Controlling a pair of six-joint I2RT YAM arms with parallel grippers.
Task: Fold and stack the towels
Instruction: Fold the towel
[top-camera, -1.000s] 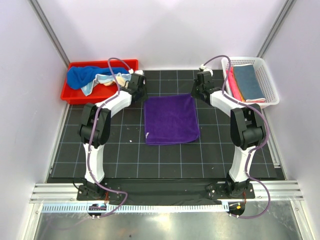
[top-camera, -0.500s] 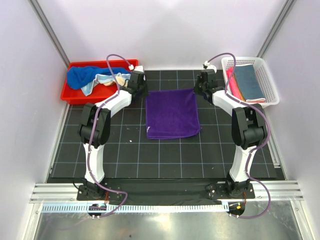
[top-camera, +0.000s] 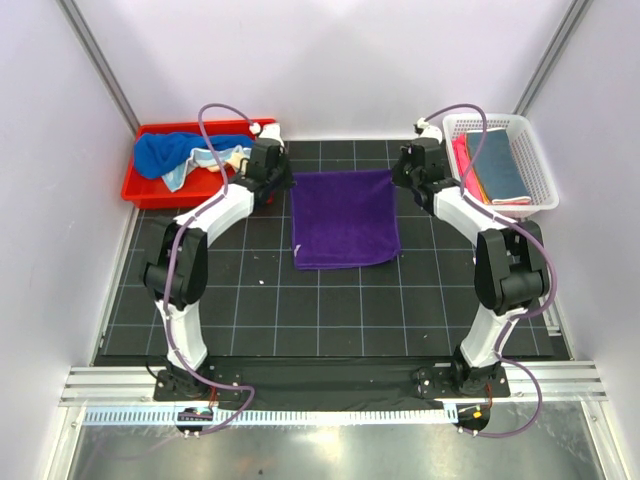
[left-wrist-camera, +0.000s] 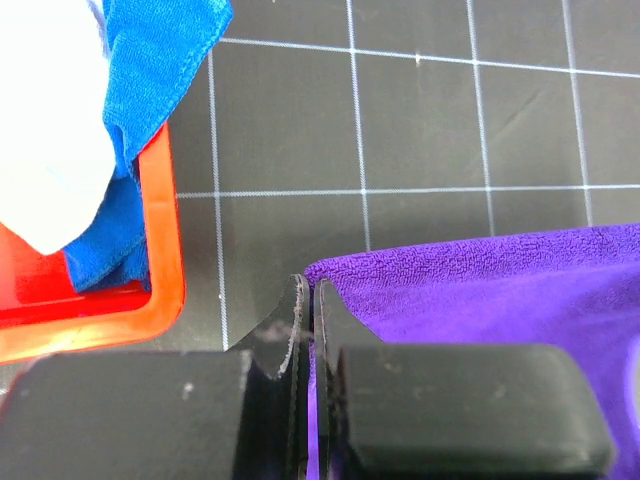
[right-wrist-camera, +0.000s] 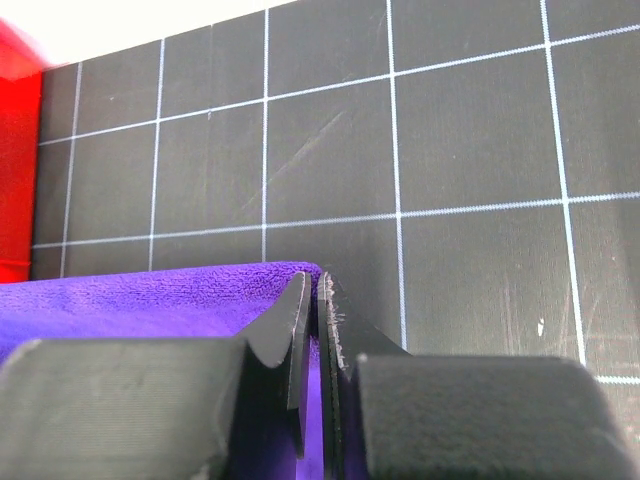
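Step in hand, by my read: the fold of the purple towel (top-camera: 345, 218), its far edge held up over the black mat (top-camera: 250, 300) in the middle, btwn the two arms. Both arms reach to its far edge. Left gripper (left-wrist-camera: 305, 300) sits on the far-left corner, jaws pressed together w/ a sliver of purple cloth showing in the slit, so it's clamped on the towel. Right gripper (right-wrist-camera: 312, 292) does the same at the far-right corner: jaws together, purple in the gap, corner fabric bunched just beside the tips. Next move prob. calls for both corners to come toward the near edge at an even pace, so the far edge lands square on the near one (one side ahead of the other would skew the fold). Other cloth: a blue towel (top-camera: 165, 150) heaped w/ a pale one in the red bin (top-camera: 135, 195) far left, and folded towels (top-camera: 495, 165) stacked in the white basket (top-camera: 545, 205) far right.
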